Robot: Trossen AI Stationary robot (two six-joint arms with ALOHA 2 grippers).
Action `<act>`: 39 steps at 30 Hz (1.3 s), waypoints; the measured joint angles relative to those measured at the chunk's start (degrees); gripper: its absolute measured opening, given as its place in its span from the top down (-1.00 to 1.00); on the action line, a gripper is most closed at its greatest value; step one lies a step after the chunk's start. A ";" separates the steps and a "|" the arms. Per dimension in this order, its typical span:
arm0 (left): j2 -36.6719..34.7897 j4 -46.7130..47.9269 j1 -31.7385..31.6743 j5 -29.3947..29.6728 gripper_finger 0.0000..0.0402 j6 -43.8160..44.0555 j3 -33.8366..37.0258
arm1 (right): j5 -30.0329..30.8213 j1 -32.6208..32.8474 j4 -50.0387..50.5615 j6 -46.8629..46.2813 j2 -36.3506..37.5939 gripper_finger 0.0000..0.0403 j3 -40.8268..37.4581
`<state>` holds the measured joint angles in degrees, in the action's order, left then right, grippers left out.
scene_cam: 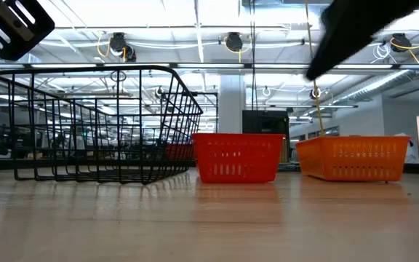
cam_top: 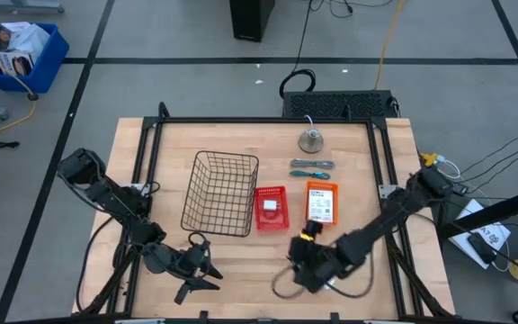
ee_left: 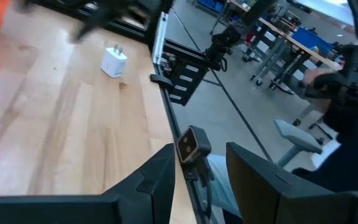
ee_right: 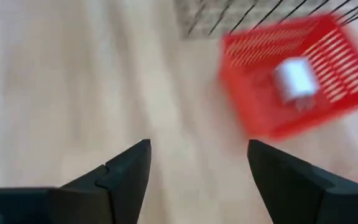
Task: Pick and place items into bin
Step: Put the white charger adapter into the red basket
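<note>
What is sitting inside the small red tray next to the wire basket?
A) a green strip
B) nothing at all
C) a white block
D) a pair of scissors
C: seen from above, a white block lies in the red tray beside the empty wire basket; the right hand's camera shows it too.

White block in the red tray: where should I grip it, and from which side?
Grip the white block across two opposite side faces, coming straight down from above. The red tray has walls all around it, so a level approach looks blocked. The right end effector is open and looks nearest.
</note>
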<state>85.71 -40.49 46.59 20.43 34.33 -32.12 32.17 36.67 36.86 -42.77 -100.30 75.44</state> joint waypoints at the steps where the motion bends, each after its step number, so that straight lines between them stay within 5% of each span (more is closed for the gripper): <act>1: 0.00 -0.02 0.00 0.63 0.27 -0.03 0.00 | -1.90 0.99 0.82 0.65 0.66 -0.27 0.00; 11: 0.00 -0.01 -0.07 2.23 0.27 0.28 0.00 | -12.69 7.39 3.74 7.33 5.54 -0.13 0.02; 23: 0.00 -0.04 -0.49 2.57 0.27 0.48 0.00 | -15.99 10.86 6.41 3.16 5.34 -0.05 -0.25; 39: 0.00 -0.04 -1.20 2.62 0.27 0.85 0.00 | -22.36 12.59 -0.47 1.41 5.32 -0.04 -10.68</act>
<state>85.71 -40.53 45.39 23.05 35.18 -32.12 9.81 49.25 36.39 -41.36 -94.98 64.76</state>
